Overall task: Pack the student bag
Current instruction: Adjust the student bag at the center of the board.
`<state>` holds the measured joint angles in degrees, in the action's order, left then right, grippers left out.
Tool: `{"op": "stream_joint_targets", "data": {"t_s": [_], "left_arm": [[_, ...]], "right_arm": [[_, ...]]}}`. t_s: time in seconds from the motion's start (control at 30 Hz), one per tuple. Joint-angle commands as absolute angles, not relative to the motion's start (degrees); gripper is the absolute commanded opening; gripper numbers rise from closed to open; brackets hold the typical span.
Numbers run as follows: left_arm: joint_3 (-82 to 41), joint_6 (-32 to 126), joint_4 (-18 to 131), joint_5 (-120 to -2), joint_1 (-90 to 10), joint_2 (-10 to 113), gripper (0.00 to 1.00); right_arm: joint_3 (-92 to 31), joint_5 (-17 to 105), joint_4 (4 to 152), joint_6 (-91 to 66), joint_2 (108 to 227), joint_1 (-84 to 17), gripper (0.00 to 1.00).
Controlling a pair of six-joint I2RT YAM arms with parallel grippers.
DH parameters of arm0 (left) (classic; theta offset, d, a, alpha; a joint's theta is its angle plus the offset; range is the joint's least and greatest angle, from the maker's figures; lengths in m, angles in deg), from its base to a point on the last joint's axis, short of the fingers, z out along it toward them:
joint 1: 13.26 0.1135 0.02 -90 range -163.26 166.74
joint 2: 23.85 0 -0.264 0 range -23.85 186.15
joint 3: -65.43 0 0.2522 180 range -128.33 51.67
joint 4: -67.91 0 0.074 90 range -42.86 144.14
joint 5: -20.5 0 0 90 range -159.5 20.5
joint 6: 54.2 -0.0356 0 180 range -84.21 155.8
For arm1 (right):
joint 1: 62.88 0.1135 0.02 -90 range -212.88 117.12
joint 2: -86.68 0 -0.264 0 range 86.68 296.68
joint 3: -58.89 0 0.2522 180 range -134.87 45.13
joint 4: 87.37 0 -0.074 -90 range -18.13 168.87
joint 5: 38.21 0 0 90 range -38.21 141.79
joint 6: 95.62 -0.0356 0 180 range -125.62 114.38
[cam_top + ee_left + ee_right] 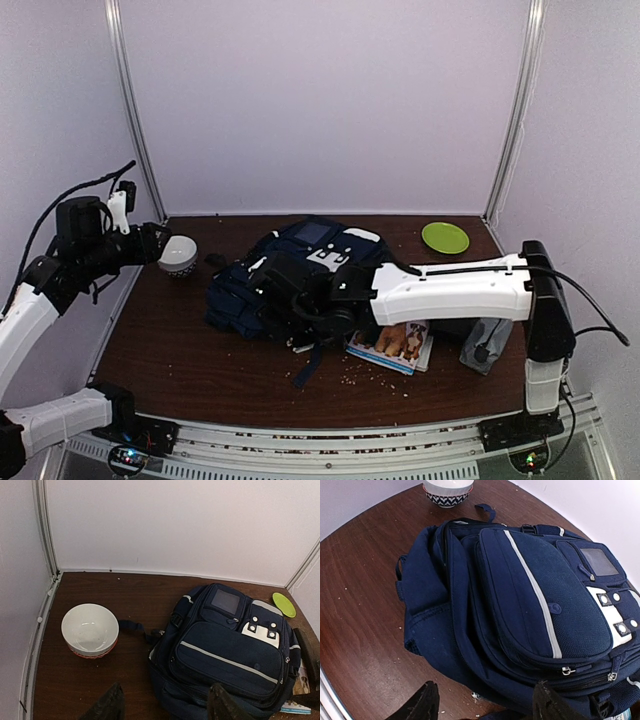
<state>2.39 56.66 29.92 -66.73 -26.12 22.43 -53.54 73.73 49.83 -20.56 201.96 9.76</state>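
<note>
From above, the student bag (290, 280) lay slumped, front pocket up, at the middle of the table (170, 340). A bowl (179, 255) sat at its nine o'clock and a green plate (445, 237) at two o'clock. A book (392, 345) and a grey pouch (485, 345) lay at four o'clock, under the reaching right arm. The left wrist view showed the left gripper (165, 707) spread wide and empty, raised near the bowl and the bag's edge. In the right wrist view the right gripper (485, 705) hung over the bag, fingers apart, holding nothing. The bag looked soft and floppy, so its fabric would probably sag in a pinch. The strap end toward the bowl or a zip edge seemed the surest hold, and the loose straps could snag.
</note>
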Motion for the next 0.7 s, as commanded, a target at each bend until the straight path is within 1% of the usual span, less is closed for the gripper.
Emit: {"op": "stream_joint_targets", "data": {"t_s": [0.0,0.1,0.23,0.3,0.37,0.47,0.57,0.67], "left_arm": [[0.9,55.7,30.8,-67.4,-26.1,23.0,0.96],[0.8,55.7,30.8,-66.9,-26.0,23.4,0.96],[0.5,55.3,30.0,-65.2,-27.3,24.7,0.94],[0.0,53.8,28.8,-67.7,-32.1,25.5,0.93],[-1.0,51.6,27.0,-73.6,-39.7,27.1,0.93],[-2.1,49.1,24.4,-78.2,-49.0,30.7,0.93],[-3.5,46.5,21.3,-81.6,-54.5,34.3,0.92],[-4.6,48.6,18.3,-84.6,-55.4,36.6,0.92]], "right_arm": [[-47.4,79.1,51.6,-22.8,194.5,8.8,0.64],[-40.0,81.0,53.3,-26.8,188.3,8.2,0.64],[-29.5,79.1,55.5,-35.3,180.1,5.4,0.64],[-22.8,75.9,58.6,-40.6,175.8,3.2,0.66],[-16.1,73.4,63.4,-45.3,170.6,0.8,0.69],[-8.5,70.6,68.7,-49.8,165.8,-1.5,0.73],[-5.6,67.7,71.6,-51.1,164.4,-2.7,0.74],[-7.8,65.3,72.3,-48.3,165.9,-1.8,0.73]]}}
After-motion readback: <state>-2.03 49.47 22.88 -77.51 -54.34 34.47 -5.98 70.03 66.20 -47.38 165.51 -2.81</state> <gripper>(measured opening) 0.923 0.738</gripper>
